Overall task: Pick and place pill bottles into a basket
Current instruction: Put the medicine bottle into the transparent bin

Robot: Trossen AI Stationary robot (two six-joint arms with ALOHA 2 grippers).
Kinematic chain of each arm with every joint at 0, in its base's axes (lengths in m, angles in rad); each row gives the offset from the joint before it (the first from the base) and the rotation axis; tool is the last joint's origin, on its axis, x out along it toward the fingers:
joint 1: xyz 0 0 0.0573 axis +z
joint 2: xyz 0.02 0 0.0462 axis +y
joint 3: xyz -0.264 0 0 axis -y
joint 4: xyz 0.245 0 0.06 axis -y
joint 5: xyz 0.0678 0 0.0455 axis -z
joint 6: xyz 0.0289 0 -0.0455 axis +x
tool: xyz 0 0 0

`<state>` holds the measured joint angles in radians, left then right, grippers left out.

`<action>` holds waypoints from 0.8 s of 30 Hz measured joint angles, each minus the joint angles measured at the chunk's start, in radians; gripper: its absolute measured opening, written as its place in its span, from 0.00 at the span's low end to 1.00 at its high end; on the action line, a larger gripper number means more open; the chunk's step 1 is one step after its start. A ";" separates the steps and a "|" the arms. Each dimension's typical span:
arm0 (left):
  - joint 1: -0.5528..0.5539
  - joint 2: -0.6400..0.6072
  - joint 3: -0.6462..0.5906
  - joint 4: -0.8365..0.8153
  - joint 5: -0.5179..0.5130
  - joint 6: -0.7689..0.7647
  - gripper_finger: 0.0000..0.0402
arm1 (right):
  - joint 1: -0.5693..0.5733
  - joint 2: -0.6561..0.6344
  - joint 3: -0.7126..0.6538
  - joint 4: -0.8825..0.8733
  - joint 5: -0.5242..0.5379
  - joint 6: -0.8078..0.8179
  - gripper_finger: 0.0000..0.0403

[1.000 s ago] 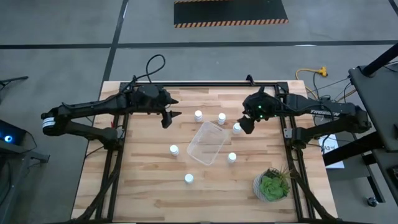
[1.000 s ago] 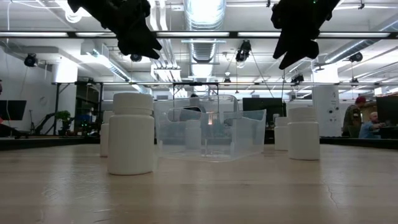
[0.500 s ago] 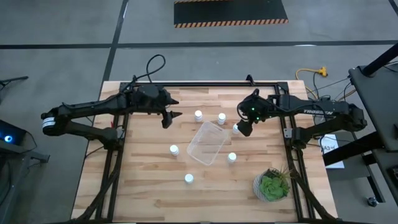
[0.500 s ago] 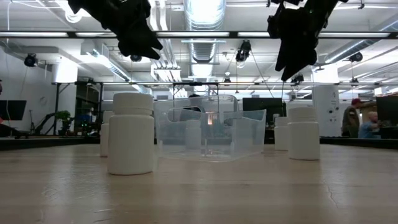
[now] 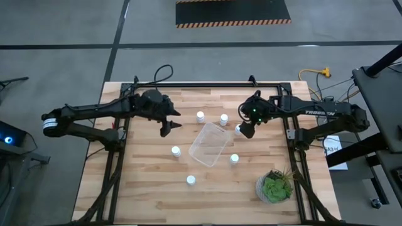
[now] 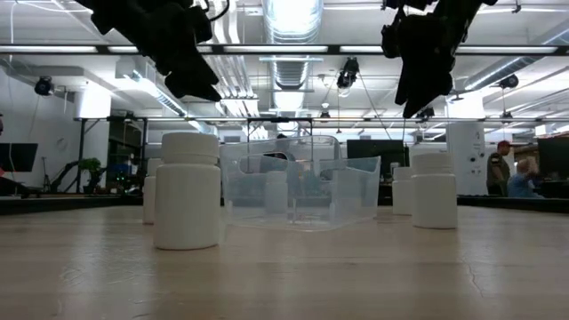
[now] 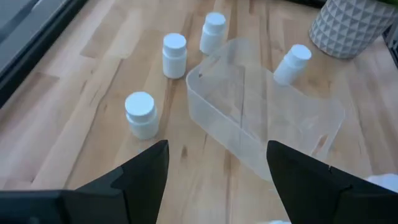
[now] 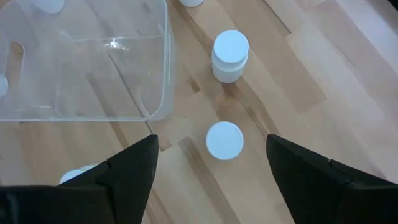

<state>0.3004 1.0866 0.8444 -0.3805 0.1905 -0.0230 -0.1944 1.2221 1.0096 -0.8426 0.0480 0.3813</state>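
Six white pill bottles stand upright on the wooden table around the clear bin [image 5: 209, 144]: two past its far end [image 5: 200, 116] [image 5: 223, 118], one at its right [image 5: 239, 130], one at its left [image 5: 176, 151], and two nearer [image 5: 234, 159] [image 5: 190, 180]. My left gripper [image 5: 169, 127] hangs open and empty above the table, left of the bin [image 7: 261, 124]. My right gripper [image 5: 245, 130] hangs open and empty, well above the bottle right of the bin. That bottle's cap [image 8: 224, 140] shows ahead of the fingers, about midway between them.
A green plant in a white pot [image 5: 274, 186] stands at the near right of the table. The black arm frames run along the table's left and right sides. In the low view both grippers, the left [image 6: 200, 89] and the right [image 6: 413, 102], hang well above the bottle tops.
My left gripper has moved toward the table's near edge and a little down, staying open. My right gripper has moved a little down, toward the bottle at the bin's right. The bottles and the bin have kept still.
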 joint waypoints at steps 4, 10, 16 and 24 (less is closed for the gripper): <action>0.000 -0.012 -0.003 0.058 -0.001 -0.022 0.63 | 0.000 0.030 -0.002 -0.013 -0.004 -0.009 0.71; 0.000 -0.044 -0.051 0.123 -0.009 -0.033 0.63 | 0.000 0.093 -0.002 -0.017 -0.027 -0.026 0.71; 0.001 -0.053 -0.089 0.135 -0.013 -0.052 0.63 | 0.000 0.161 -0.003 -0.014 -0.030 -0.067 0.71; 0.001 -0.053 -0.098 0.137 -0.016 -0.053 0.63 | 0.000 0.248 -0.003 -0.002 -0.029 -0.095 0.70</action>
<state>0.3012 1.0336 0.7460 -0.2440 0.1745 -0.0757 -0.1947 1.4702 1.0065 -0.8451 0.0185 0.2867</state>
